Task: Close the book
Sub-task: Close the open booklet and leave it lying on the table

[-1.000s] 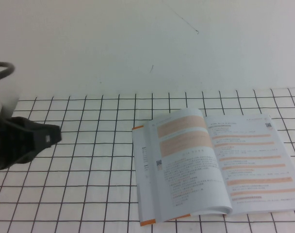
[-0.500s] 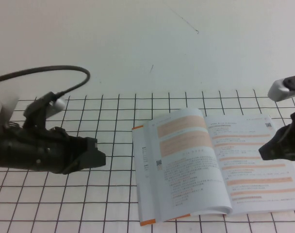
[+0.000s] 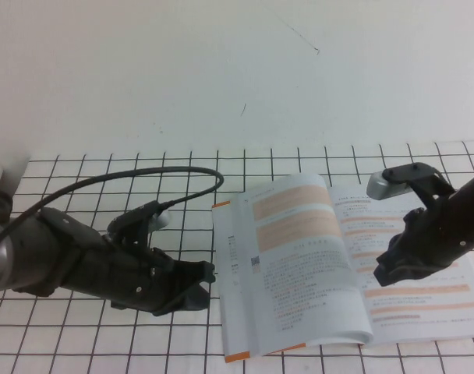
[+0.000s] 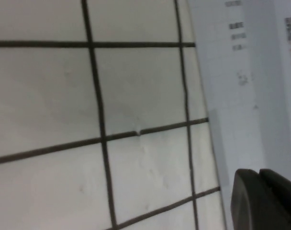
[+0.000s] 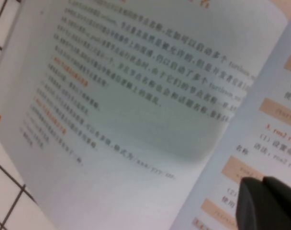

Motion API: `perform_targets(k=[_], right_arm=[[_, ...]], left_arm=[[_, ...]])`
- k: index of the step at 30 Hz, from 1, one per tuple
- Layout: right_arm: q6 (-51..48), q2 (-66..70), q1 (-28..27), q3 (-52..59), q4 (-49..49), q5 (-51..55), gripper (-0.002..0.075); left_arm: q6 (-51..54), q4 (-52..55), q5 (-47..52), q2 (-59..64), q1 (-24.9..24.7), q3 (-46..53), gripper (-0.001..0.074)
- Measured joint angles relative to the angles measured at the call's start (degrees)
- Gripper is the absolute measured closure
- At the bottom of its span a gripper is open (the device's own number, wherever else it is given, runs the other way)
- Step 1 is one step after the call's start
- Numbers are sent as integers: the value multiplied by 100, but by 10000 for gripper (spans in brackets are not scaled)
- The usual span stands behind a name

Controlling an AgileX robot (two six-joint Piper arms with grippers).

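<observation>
The open book lies flat on the gridded table, its left leaf bulging up near the spine, with orange bars across both pages. My left gripper is shut and low over the table, just left of the book's left edge. In the left wrist view its dark tips hover at the edge of the page. My right gripper is shut and hangs over the right-hand page near the spine. The right wrist view shows its tips above printed text.
The white table with black grid lines runs back to a plain white wall. A black cable loops above the left arm. The book's right edge reaches the picture's right side.
The left arm has swept right across the table to the book's left edge. The right arm has come in from the right and now sits over the right-hand page. The book has not moved.
</observation>
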Motion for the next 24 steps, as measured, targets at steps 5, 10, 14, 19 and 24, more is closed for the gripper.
perform_targets(k=[5, 10, 14, 19, 24], right_arm=[[3, 287, 0, -26, -20, -78, 729], [3, 526, 9, -35, -47, -131, 729], [3, 581, 9, -35, -57, -155, 729], [3, 581, 9, -35, -70, -179, 729], [3, 581, 9, -35, -79, -192, 729]], left_arm=[[113, -222, -137, 298, 0, -15, 738], [422, -563, -165, 435, 0, -35, 738], [593, -811, -234, 445, 0, -46, 738], [639, -854, -290, 504, 0, -242, 738], [569, -741, -203, 721, 0, -678, 738]])
